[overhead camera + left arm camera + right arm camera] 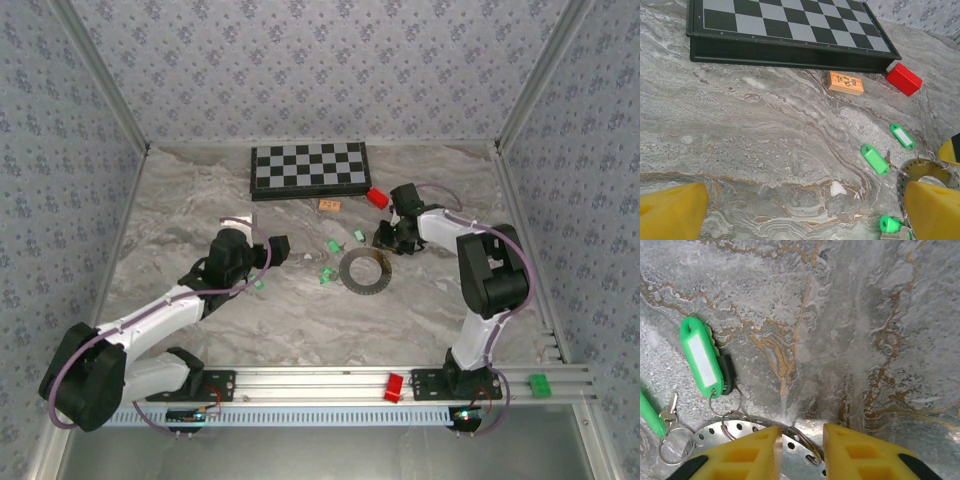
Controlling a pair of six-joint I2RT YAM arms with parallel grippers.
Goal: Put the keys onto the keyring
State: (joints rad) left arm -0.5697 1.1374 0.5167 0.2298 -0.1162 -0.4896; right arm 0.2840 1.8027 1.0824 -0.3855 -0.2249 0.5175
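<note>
The keyring (363,270) is a flat, perforated metal hoop lying on the marble right of centre. Green-headed keys (333,244) lie scattered to its left and behind it. My right gripper (385,238) sits low at the hoop's far right edge. In the right wrist view its yellow fingers (750,455) stand a narrow gap apart, open, over the hoop's rim (720,432), with a small wire ring (807,447) between them. A green key tag (701,356) lies just left of them. My left gripper (804,195) hangs wide open over bare marble, with keys (875,159) to its right.
A chessboard (308,168) lies at the back. A red block (377,197) and a small orange tile (330,205) sit in front of it. On the near rail rest another red block (393,387) and a green block (540,385). Patterned walls enclose the table.
</note>
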